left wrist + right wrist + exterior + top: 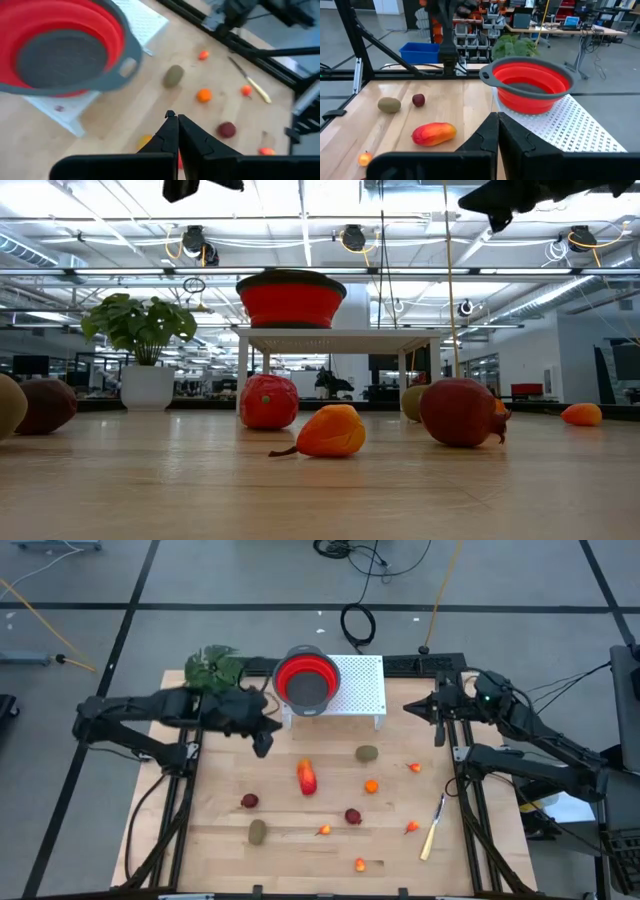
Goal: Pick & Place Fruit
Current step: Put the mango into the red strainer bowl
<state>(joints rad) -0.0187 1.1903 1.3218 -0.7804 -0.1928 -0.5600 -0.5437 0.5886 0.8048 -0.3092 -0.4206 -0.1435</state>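
Left gripper (263, 743) clenched empty at ten o'clock beside the red bowl (305, 680), likely poised to descend; right gripper (440, 732) clenched idle at two o'clock; fruit (307, 778) scattered from centre toward six, none in bowl.

Bare wooden table (230, 855) lies open along the near edge and left side. Scattered fruit (307, 778) dots the middle, with passable gaps between pieces. The red colander (305, 680) on its white stand (362, 690) blocks the far centre; a knife (433, 828) lies at right.
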